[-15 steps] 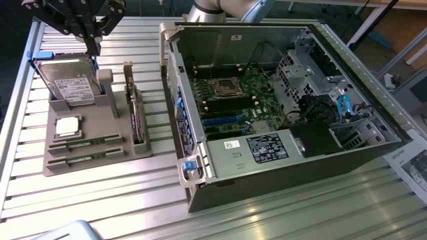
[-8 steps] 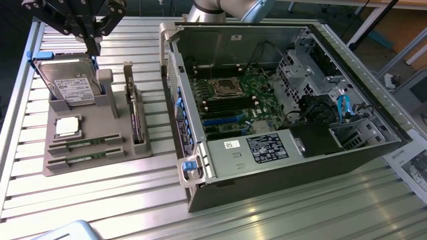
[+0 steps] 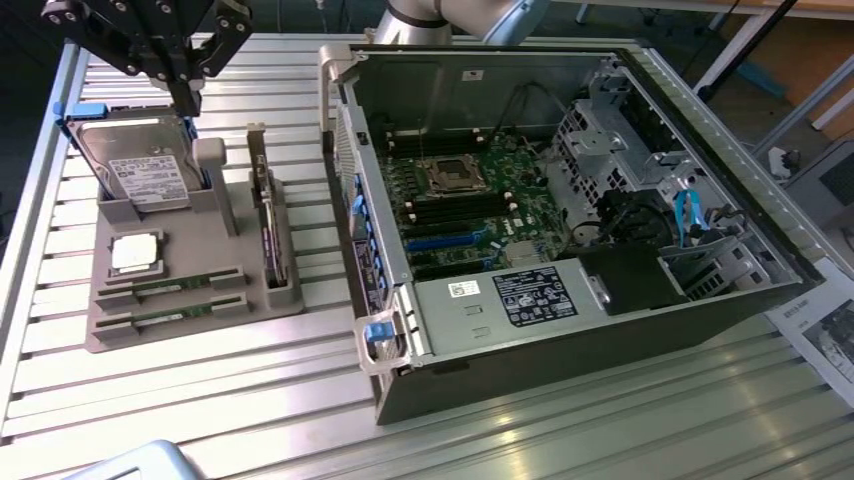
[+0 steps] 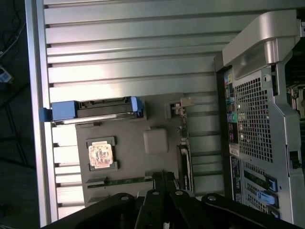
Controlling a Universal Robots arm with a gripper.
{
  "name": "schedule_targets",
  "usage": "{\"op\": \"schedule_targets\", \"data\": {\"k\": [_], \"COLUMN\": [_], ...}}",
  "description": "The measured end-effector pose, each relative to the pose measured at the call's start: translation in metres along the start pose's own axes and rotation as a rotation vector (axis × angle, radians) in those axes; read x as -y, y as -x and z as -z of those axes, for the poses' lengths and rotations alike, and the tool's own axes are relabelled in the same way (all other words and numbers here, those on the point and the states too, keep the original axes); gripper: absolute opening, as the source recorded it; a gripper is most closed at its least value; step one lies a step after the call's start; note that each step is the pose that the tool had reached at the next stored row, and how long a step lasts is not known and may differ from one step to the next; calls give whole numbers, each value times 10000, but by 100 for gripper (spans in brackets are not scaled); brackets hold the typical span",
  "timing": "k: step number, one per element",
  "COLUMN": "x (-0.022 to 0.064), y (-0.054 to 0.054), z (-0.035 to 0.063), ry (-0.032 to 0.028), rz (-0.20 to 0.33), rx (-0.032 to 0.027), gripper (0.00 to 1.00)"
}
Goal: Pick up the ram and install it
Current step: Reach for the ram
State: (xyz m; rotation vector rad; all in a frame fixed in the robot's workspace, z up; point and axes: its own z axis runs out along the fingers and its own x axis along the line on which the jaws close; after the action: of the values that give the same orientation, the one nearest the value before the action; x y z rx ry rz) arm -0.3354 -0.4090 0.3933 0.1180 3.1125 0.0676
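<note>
Closed end effector (image 4: 163,177) hovers near the ram (image 4: 125,182) in its gray tray (image 4: 128,129).

No text here is clear enough to read. The hard drive (image 3: 127,135) carries a white label (image 3: 147,178) with lines of small dark print, but the words stay illegible. Inside the computer case (image 3: 561,370), a black label (image 3: 534,297) with white print sits on the power supply (image 3: 447,320), beside a small white sticker (image 3: 462,289). Another white sticker (image 3: 477,75) is on the far inner wall. A printed sheet (image 3: 830,338) lies at the exterior view's right edge. None gives a readable word or number.
</note>
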Motion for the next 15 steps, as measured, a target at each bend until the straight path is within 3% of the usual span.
{"op": "schedule_targets", "data": {"k": [6, 11, 15], "x": [77, 221, 279], "y": [6, 17, 22], "z": [3, 9, 12], "ry": [1, 1, 0], "rz": [0, 1, 0], "rx": [1, 1, 0], "gripper": [10, 10, 10]}}
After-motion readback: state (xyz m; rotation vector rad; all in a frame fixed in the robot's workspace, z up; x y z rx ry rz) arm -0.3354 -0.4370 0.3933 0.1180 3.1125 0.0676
